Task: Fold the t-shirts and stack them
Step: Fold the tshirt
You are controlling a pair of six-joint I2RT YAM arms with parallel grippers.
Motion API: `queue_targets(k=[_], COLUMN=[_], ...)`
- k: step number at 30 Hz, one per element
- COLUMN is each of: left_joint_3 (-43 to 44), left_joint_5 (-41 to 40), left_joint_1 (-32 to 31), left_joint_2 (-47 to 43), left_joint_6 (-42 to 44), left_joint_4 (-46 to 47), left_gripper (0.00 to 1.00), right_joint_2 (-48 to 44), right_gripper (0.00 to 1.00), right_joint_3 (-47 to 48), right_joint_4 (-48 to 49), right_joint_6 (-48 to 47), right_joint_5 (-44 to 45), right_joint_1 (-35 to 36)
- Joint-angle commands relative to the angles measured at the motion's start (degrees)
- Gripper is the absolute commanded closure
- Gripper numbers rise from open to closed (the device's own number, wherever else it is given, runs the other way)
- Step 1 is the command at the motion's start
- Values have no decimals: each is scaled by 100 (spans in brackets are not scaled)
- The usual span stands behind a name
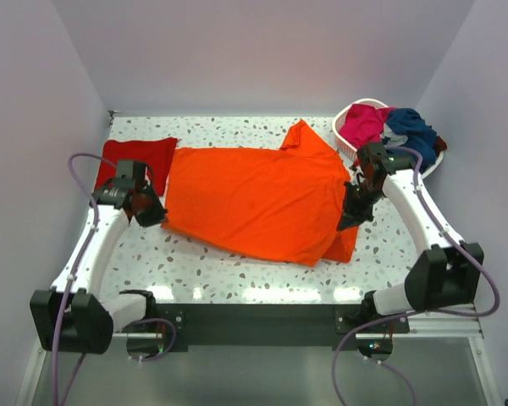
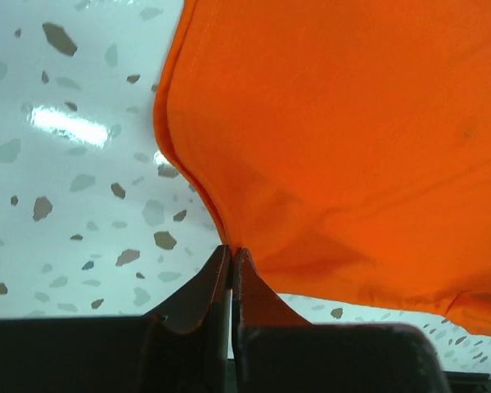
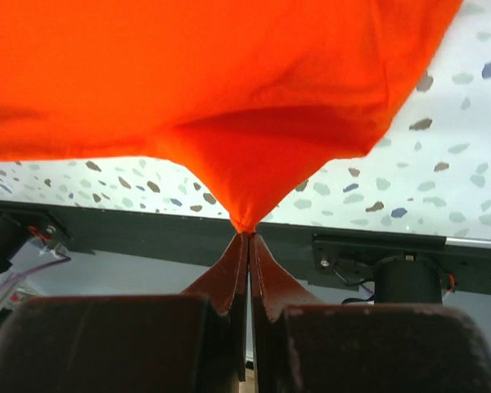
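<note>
White basket (image 1: 345,145): magenta tee (image 1: 366,123), navy tee (image 1: 415,127); left hand (image 2: 231,250), right hand (image 3: 247,236) clench orange tee (image 1: 254,194)

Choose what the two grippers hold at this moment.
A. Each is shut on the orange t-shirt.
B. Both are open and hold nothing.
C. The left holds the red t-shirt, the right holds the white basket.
A: the wrist views show the left gripper shut on an edge of the orange t-shirt and the right gripper shut on a pulled-up tip of it.
</note>
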Motion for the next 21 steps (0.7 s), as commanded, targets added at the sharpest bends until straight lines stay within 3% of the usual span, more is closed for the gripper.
queue_targets(k=[1,10,21], left_joint_3=[568,1903,2291], left_joint_5=[94,-90,-187], left_joint_1=[39,83,417], left_joint_2=[712,2560,3221], left_joint_6=[195,583,609], left_joint_4=[750,1059,1076], left_gripper=[100,100,100], right_joint_2=[482,2071,3725], right_gripper=[100,100,100], right_joint_3=[460,1409,3404], right_joint_4=[550,1123,807], right_joint_6=[103,24,-82], right_joint_5=[-70,89,290], right_joint_1=[-117,-338,-338])
